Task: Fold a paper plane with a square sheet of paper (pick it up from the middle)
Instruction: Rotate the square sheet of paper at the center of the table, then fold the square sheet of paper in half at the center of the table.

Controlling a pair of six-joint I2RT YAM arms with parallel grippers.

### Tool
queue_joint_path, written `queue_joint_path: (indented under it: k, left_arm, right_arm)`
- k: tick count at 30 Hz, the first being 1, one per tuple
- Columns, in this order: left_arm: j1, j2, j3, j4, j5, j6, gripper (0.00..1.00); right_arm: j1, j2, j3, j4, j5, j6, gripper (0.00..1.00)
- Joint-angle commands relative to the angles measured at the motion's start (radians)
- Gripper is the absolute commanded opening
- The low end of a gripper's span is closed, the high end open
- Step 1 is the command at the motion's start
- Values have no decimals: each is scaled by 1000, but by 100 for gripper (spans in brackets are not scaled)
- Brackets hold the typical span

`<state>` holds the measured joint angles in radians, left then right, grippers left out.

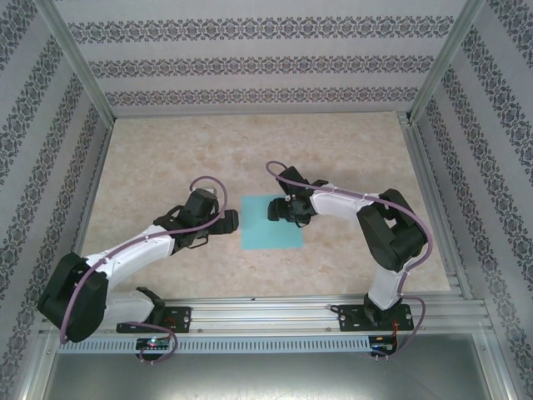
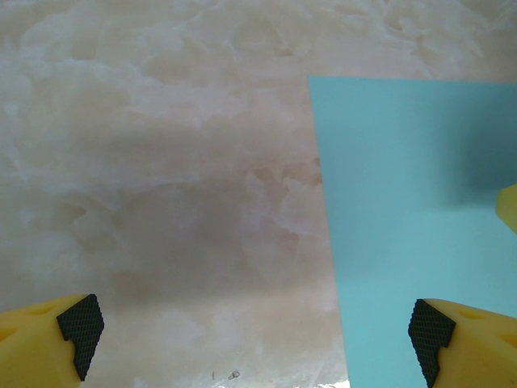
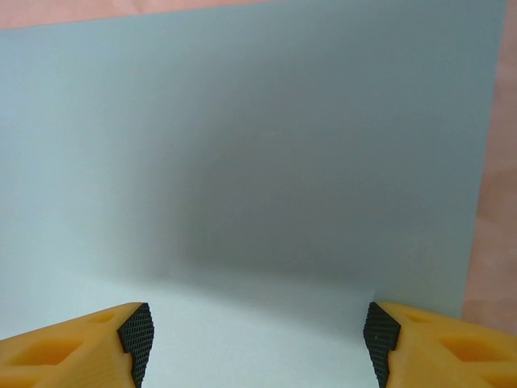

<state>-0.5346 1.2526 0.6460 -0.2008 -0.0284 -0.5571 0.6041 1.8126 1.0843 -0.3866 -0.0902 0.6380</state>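
Observation:
The square sheet of paper [image 1: 271, 225] lies flat and unfolded on the marbled table, teal and plain. The paper plane is out of view. My left gripper [image 1: 231, 221] hovers at the sheet's left edge. In the left wrist view it [image 2: 257, 335] is open, straddling that edge, with the paper [image 2: 412, 218] under its right finger. My right gripper [image 1: 275, 210] is over the far part of the sheet. In the right wrist view it [image 3: 257, 335] is open, low above the paper [image 3: 242, 162], with nothing between its pads.
The beige marbled tabletop [image 1: 166, 158] spreads around the sheet. Patterned walls and aluminium posts [image 1: 75, 62] enclose it on three sides, and a metal rail [image 1: 266, 312] runs along the near edge by the arm bases.

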Motion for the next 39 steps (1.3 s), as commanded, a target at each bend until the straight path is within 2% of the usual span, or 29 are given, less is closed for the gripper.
queue_joint_path:
  k: [1,5,7,10,14,21,39]
  left_arm:
    - [18,7,29,27,-7,-1,100]
    - [63,0,10,47,2,-37,100]
    - [102,-2,-7,71,30,-56,100]
    - [157,1,-22,98,97,-64,100]
    - [190,13,-23,105,138,-41,100]
    - [218,62,-6,119,188,-10,100]
    - [223,91,2,134,248,5,100]
  right_arm:
    - [1,-33,42,-113,47,-36,74]
    - [43,-46,133,-231,135,-54,81]
    - [72,-19,194,-318,200,-29,91]
    - [101,15,247,-388,268,27,94]
    - [126,47,273,-359,226,57,98]
    - [168,165,407,-439,244,100,98]
    - [169,273,462,-422,200,129,98]
